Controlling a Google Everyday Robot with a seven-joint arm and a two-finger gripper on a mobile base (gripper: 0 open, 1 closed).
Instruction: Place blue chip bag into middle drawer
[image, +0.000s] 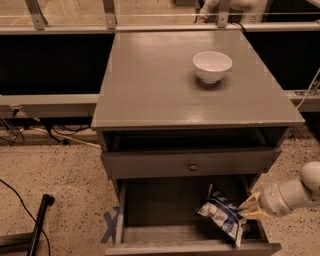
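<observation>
The blue chip bag (220, 212), crumpled dark blue and white foil, lies tilted inside the open middle drawer (160, 220), in its right half near the front. My gripper (248, 209) comes in from the right over the drawer's right wall and touches the bag's right edge. The white arm behind it (295, 192) reaches in from the right border. The drawer is pulled well out, with its plank floor and thin side walls in view.
A shut grey drawer front with a small round knob (192, 166) sits just above the open drawer. A white bowl (212, 65) stands on the cabinet top (150, 85). A black pole (39, 222) and blue tape (111, 222) lie on the speckled floor at the left.
</observation>
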